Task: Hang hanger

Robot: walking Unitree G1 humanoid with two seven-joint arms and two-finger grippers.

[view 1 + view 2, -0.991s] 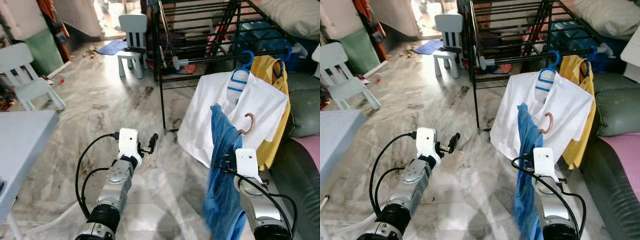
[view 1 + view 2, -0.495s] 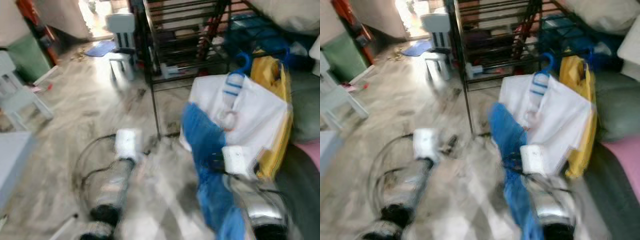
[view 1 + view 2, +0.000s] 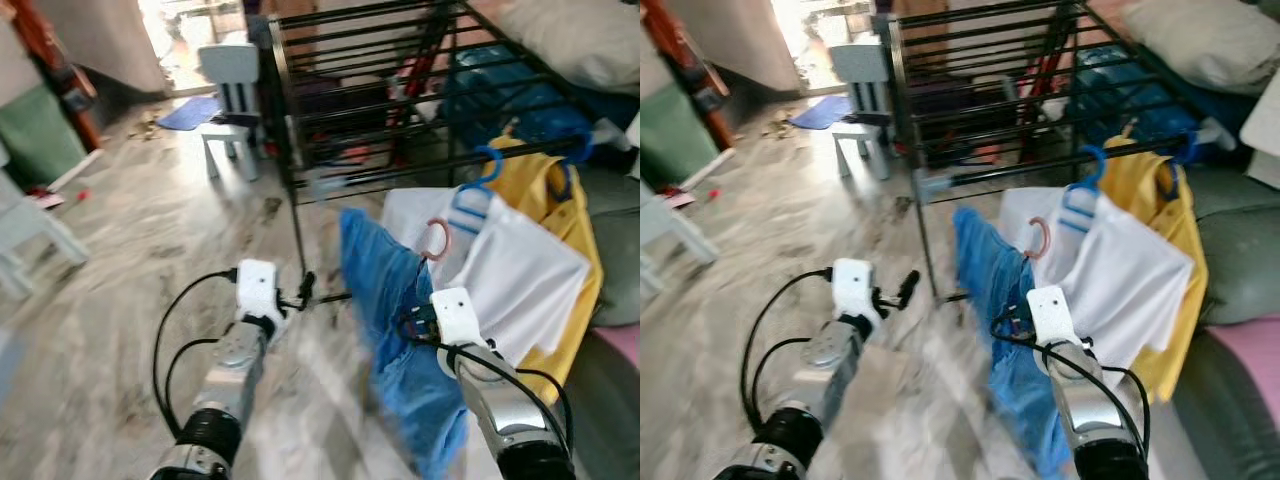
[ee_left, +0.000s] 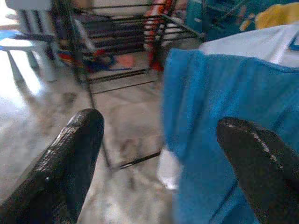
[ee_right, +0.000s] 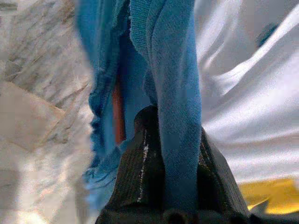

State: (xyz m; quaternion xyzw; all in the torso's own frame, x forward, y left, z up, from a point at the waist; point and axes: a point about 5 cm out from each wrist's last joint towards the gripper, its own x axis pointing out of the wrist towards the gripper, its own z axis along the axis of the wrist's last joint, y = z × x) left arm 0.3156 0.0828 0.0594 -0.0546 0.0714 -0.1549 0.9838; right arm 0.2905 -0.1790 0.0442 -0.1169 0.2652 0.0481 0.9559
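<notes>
Hanger (image 3: 436, 238) with blue garment (image 3: 400, 330), clamped in the right gripper (image 5: 163, 154)

Its pink hook sits just below the black drying rack (image 3: 400, 100) rail, against the white shirt (image 3: 520, 280). Left gripper (image 4: 163, 149) hangs free over the floor, jaws wide apart, holding nothing.

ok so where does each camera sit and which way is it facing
Left and right eye views: on the head, looking forward and down at the drying rack; both arms show.
Left wrist view: along the open left gripper toward the blue garment.
Right wrist view: along the right gripper, shut on the blue garment.
All share that garment.
</notes>
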